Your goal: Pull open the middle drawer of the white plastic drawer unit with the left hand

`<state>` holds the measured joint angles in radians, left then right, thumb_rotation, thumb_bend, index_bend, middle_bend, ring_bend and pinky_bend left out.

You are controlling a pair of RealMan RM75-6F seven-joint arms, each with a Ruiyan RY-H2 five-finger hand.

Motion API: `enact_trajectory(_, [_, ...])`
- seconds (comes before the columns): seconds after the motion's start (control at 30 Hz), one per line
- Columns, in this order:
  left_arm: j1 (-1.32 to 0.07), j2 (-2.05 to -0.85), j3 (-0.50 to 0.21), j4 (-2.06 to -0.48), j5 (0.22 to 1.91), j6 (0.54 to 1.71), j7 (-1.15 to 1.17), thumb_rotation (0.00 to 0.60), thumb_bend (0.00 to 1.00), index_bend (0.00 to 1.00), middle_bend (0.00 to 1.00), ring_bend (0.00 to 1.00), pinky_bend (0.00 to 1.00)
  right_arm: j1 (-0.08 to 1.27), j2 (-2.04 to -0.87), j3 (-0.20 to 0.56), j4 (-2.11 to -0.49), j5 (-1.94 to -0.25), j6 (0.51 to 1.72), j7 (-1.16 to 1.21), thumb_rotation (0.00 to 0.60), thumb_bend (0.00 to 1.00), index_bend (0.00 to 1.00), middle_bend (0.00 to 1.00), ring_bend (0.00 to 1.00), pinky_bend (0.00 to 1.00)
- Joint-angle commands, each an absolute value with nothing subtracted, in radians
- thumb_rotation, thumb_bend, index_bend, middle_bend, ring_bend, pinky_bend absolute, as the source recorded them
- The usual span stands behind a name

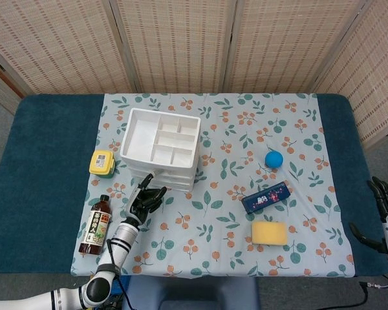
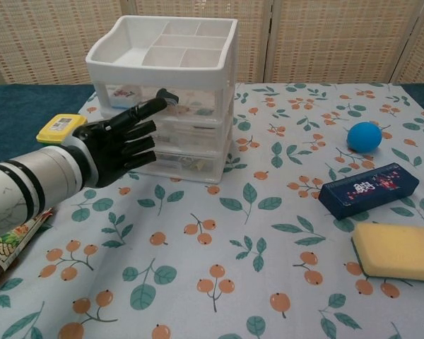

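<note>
- Table (image 1: 45,168): dark teal top, with a floral cloth (image 1: 213,226) in orange-berry and leaf print covering its middle. Woven screen panels (image 1: 174,39) stand behind the table.
- Sauce bottle (image 1: 95,225): lies on the cloth's left edge, in front of and left of the drawer unit.
- Yellow-lidded tub (image 1: 102,163): just left of the drawer unit.
- Left hand (image 2: 120,143): black, fingers extended and slightly apart, holding nothing. It is raised at the unit's front; the longest fingertip reaches the upper drawers. Contact: cannot tell.
- Drawer unit (image 1: 160,150): white plastic, on the cloth's left part, with a divided tray on top and clear drawers stacked below. Middle drawer (image 2: 191,131) sits flush with the others.
- Blue box (image 1: 266,197): right of the unit, lying slantwise on the cloth.
- Yellow sponge (image 1: 269,233): in front of the blue box.
- Blue ball (image 1: 273,159): right of the unit, behind the blue box.
- Right hand (image 1: 385,197): black, at the table's right edge, well apart from the unit. Fingers apart, nothing in them.
</note>
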<state>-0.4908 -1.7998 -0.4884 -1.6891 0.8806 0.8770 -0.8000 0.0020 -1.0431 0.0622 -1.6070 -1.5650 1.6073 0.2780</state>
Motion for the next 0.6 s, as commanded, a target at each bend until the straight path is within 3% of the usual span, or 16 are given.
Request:
enact_trajectory(0.03, [-0.496, -1.803, -0.499, -1.683, 0.870, 0.858, -0.811, 0.600, 0.28, 0.20, 0.96, 0.99, 1.00, -0.001, -1.043, 0.062, -1.607, -1.564, 1.610, 0.279, 0.600, 0.28, 0.00, 0.00, 0.00, 0.00])
enact_trajectory(0.6, [-0.515, -1.807, -0.547, -1.647, 0.796, 0.806, -0.814, 0.600, 0.28, 0.27, 0.96, 0.99, 1.00, -0.006, -1.043, 0.060, -1.606, -1.560, 1.608, 0.278, 0.600, 0.28, 0.00, 0.00, 0.00, 0.00])
